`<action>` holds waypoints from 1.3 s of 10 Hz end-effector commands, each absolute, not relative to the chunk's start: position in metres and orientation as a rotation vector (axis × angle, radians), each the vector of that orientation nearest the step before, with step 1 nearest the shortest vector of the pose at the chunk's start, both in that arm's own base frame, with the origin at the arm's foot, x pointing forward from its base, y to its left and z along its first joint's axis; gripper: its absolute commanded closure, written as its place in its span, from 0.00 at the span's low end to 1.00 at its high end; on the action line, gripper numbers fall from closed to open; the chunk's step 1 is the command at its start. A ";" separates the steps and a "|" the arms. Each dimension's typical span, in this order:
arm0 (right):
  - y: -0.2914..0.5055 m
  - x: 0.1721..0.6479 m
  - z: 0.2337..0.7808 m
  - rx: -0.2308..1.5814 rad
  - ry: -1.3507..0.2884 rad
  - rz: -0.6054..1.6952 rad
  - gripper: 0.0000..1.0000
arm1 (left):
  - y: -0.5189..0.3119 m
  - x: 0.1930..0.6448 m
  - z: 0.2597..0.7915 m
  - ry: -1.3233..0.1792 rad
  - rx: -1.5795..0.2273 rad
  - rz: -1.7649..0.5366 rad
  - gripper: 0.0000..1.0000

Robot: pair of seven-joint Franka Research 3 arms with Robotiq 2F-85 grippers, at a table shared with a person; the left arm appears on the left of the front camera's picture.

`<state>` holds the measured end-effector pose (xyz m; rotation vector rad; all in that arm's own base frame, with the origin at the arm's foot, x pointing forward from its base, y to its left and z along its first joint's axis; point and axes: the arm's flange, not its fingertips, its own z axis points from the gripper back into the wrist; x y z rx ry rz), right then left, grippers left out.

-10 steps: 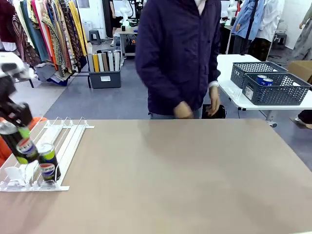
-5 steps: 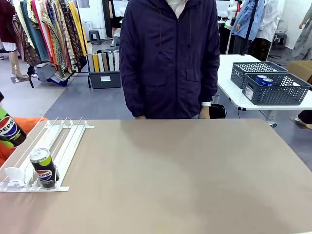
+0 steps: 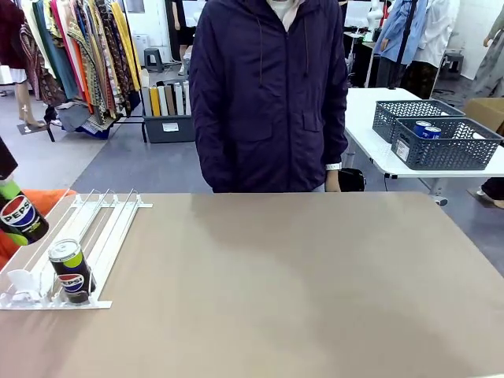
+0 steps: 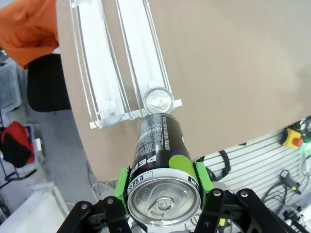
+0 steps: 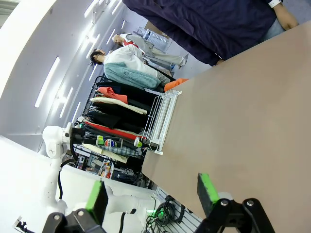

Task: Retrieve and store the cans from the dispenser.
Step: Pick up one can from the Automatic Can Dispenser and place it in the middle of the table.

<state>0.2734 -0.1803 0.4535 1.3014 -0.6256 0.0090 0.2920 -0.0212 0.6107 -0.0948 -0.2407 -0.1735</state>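
Your big brown table (image 3: 315,276) has a person (image 3: 268,94) behind it. The white rack (image 3: 102,228) lies at its left corner, one can (image 3: 71,272) at the low end. The left wrist view shows you the left gripper (image 4: 162,184) squeezing another can (image 4: 163,145). The right gripper (image 5: 153,191) is spread wide, empty.

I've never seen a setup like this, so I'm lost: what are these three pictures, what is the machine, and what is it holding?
It is a robot with two arms, each ending in a two-finger gripper. The wide picture looks across the tan table at a person in a dark jacket. The other two come from cameras on the wrists. On the table lies a white sloped rack of thin rails, a black aluminium Pepsi can standing at its near end. The left gripper is shut on another, black-and-green Pepsi can, lifted beside the rack. The right gripper is open and empty.
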 end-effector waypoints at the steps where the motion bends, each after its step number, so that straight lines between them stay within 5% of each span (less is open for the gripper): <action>1: -0.180 0.277 0.457 1.318 -0.662 0.018 0.00 | -0.052 0.310 0.625 -0.281 -0.157 -0.135 1.00; 4: -0.180 0.277 0.457 1.318 -0.662 0.018 0.00 | -0.219 0.391 0.626 -0.271 -0.030 -0.270 1.00; 8: -0.180 0.277 0.457 1.318 -0.662 0.018 0.00 | -0.435 0.435 0.528 -0.202 -0.063 -0.705 1.00; 13: -0.180 0.277 0.457 1.318 -0.662 0.018 0.00 | -0.473 0.438 0.449 -0.051 -0.019 -0.825 1.00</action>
